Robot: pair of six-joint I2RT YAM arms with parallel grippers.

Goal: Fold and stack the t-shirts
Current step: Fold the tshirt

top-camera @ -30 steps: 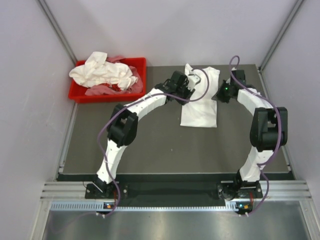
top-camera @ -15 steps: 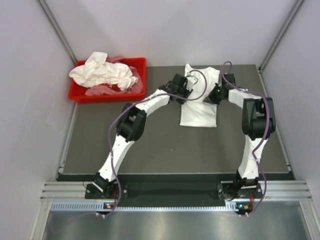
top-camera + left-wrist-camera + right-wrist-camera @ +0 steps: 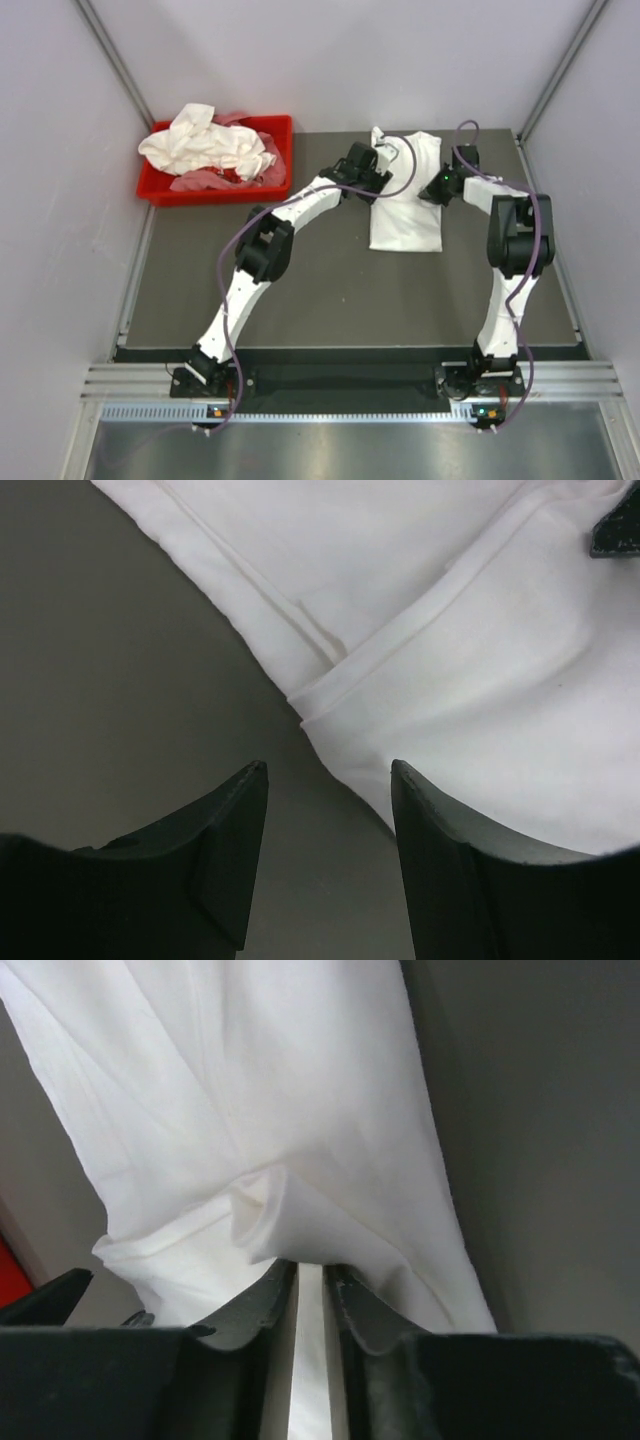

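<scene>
We see the folded white cotton t-shirt (image 3: 408, 215) lying flat on the dark grey table (image 3: 300, 290), approx 1 o'clock of table centre in top view, long axis running 12–6.

Left gripper (image 3: 378, 180) sits at the shirt's 9 o'clock edge, about halfway along its length. Jaws are apart w/ nothing btwn them. Left wrist cam shows bare table and the shirt's hem edge just past the fingertips; we can't tell if a finger touches the cloth.

Right gripper (image 3: 432, 190) is at the shirt's 3 o'clock edge, opposite the left one. Jaws are nearly closed, just letting go of a small puckered fold of shirt fabric, w/ a white strip visible in the slit.

Crumpled white t-shirts (image 3: 205, 145) are heaped in the red plastic bin (image 3: 215, 193) at the table's 10 o'clock corner, pink cloth (image 3: 200, 181) under them, well apart from the folded shirt.
</scene>
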